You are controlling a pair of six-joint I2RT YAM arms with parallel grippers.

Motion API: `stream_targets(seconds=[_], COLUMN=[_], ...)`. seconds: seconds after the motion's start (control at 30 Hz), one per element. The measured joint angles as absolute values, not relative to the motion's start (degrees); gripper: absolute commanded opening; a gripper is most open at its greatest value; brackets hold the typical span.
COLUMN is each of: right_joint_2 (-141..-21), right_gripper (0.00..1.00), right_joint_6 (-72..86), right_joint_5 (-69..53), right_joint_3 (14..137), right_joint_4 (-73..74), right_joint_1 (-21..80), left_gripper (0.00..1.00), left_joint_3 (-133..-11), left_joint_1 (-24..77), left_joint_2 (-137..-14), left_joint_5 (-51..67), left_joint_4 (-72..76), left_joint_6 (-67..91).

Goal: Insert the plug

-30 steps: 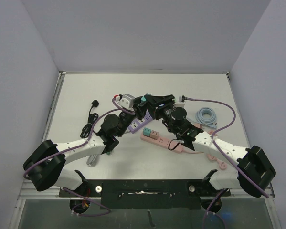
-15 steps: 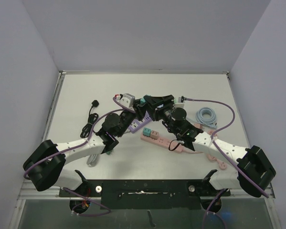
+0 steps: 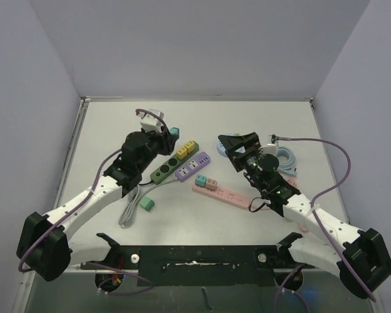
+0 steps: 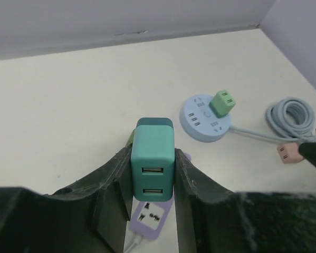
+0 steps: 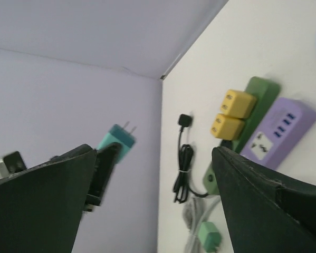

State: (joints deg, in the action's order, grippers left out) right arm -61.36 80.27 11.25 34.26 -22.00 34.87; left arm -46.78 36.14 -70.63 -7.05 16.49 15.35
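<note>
- The teal plug (image 3: 174, 133) is shown grasped in the left gripper (image 3: 171, 135), raised above the table (image 3: 104, 130) in the upper-left-of-centre area of the overhead view.
- In the left wrist view the plug (image 4: 153, 161) is seen clenched between the two dark fingers (image 4: 111, 200) at frame centre, its two USB ports facing the camera.
- In the right wrist view the plug (image 5: 117, 139) is seen at centre left with its two prongs exposed — it is not seated in any socket.
- The right gripper (image 3: 228, 147) is shown released, its fingers (image 5: 47, 190) spread wide at the frame's sides, with nothing between them.
- The green power strip (image 3: 172, 163) is laid diagonally at centre, with two yellow adapters (image 3: 187, 147) plugged in at its upper end.
- The purple power strip (image 3: 192, 166) is placed just beside the green one, on its right.
- The pink power strip (image 3: 228, 193) is placed lower, right of centre.
- A round blue socket hub (image 4: 205, 112) carrying a green adapter (image 4: 222, 101) is seen right of centre in the left wrist view, with its coiled cable (image 4: 292, 118) at the right edge.
- A loose green plug (image 3: 147, 205) is seen lower left of centre on the table, well apart from the grippers.
</note>
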Motion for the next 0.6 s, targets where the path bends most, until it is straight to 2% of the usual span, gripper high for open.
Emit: stream_targets(seconds=[0.23,0.6], right_joint_2=[-49.8,-42.8], right_gripper=[0.97,0.97], right_joint_6=[68.4,57.8], right_joint_5=[10.5,12.2], right_joint_3=[28.1,28.1], right_joint_4=[-12.1,-0.5], right_joint_1=[31.2,31.0], left_gripper=[0.00,0.00], left_joint_3=[-57.9,-65.8], left_joint_1=[24.0,20.8], left_joint_2=[-68.7,-81.5], left_joint_5=[1.6,8.4], left_joint_4=[-11.3,-36.6], left_joint_6=[10.3,-1.1])
